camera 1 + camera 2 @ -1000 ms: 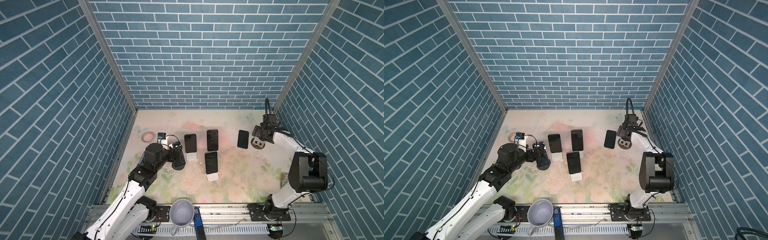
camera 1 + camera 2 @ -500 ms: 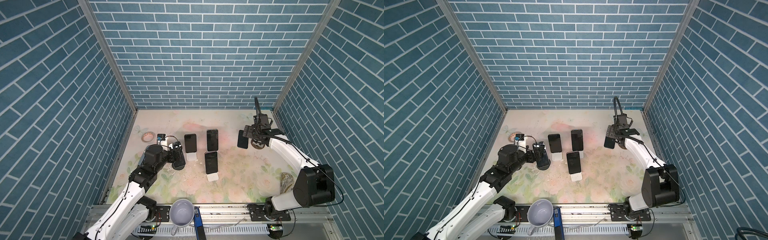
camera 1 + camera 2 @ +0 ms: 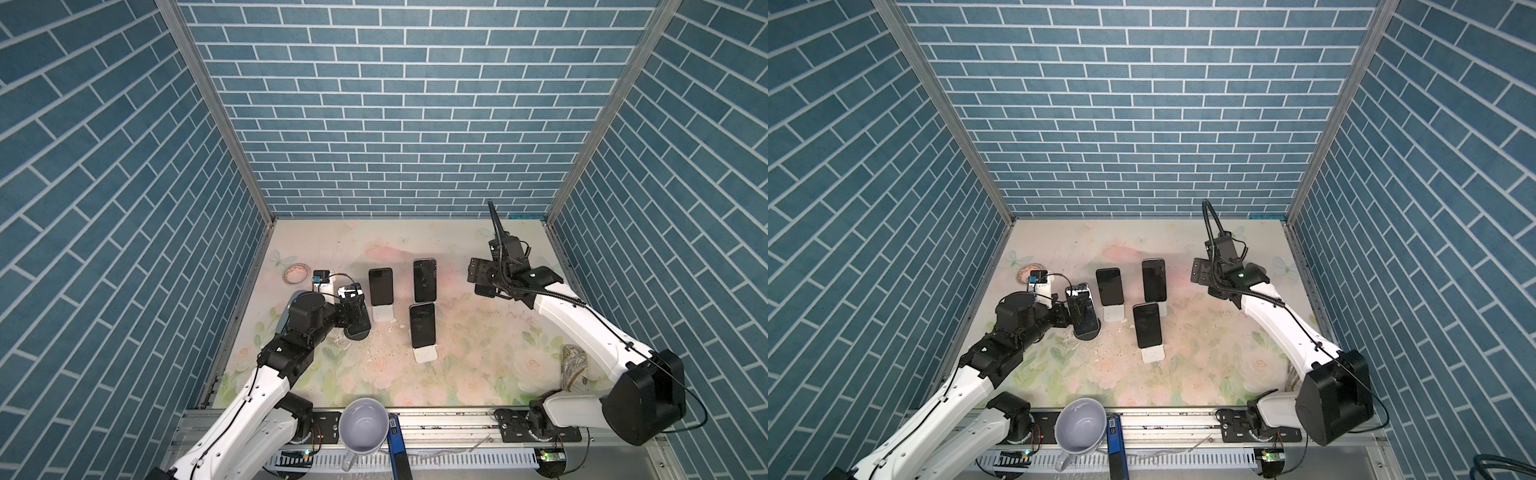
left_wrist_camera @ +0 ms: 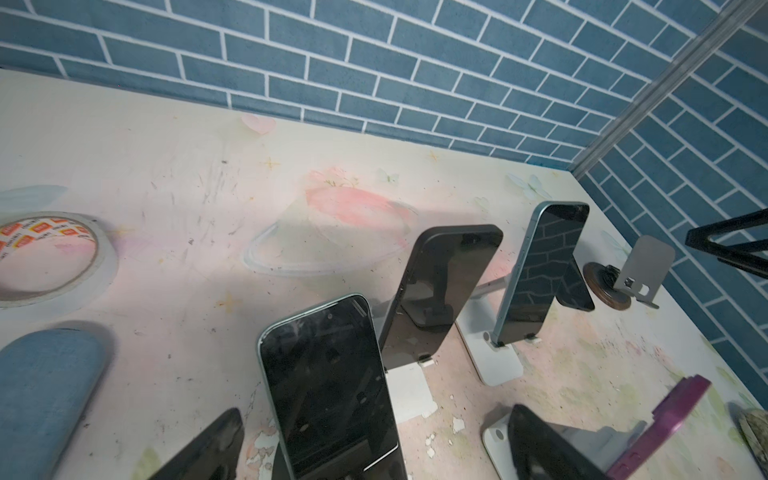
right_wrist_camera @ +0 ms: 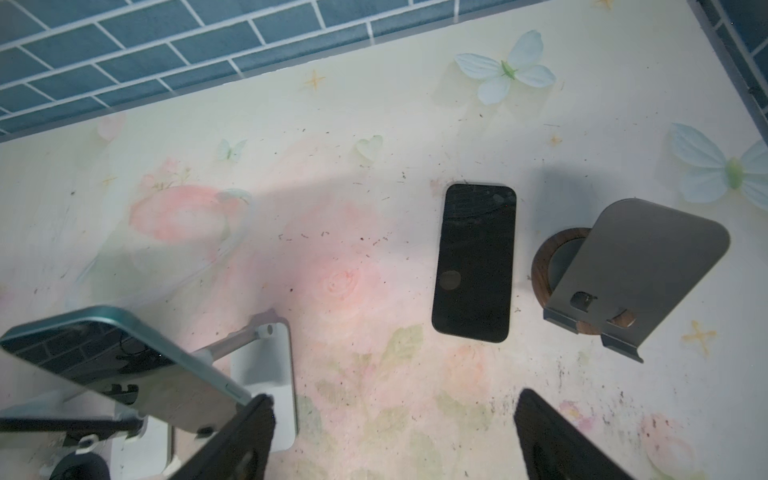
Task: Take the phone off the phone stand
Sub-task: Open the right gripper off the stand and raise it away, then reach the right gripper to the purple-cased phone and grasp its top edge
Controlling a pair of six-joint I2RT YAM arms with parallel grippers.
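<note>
A dark phone [image 4: 328,382] leans on a round black phone stand [image 3: 358,330] at the left of the floral table. My left gripper [image 4: 374,453] is open, with one black finger on each side of that phone and neither touching it. Three more phones [image 3: 381,286] [image 3: 424,279] [image 3: 422,325] lean on white stands in the middle. My right gripper [image 5: 395,436] is open and empty, held above the table. Beyond it a phone [image 5: 473,262] lies flat beside an empty grey stand [image 5: 640,270] with a wooden base.
A tape roll [image 3: 295,273] lies at the back left and a blue oval pad [image 4: 41,395] beside my left arm. A patterned case [image 3: 575,368] lies by the right wall. A lavender-grey mug [image 3: 360,424] sits on the front rail. Brick walls close in three sides.
My right arm has swung left and risen from beside the empty grey stand to above the flat phone. The left arm and its phone have not moved.
</note>
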